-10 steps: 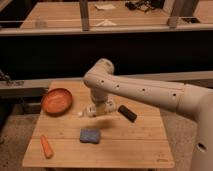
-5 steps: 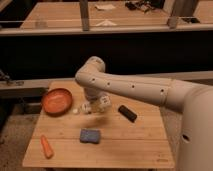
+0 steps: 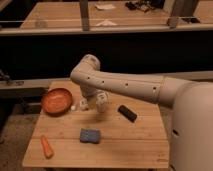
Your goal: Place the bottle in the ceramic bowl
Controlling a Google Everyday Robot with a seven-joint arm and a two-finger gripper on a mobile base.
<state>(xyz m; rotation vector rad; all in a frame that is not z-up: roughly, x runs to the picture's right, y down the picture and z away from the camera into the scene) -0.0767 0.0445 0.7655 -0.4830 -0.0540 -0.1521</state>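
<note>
- The gripper [image 3: 90, 104] is squeezing shut on the bottle [image 3: 80, 106], in the middle of the frame, just right of the ceramic bowl [image 3: 55, 101].
- It should be lifting the bottle over the rim and going left slowly.
- It should be letting go only low inside the bowl.
</note>
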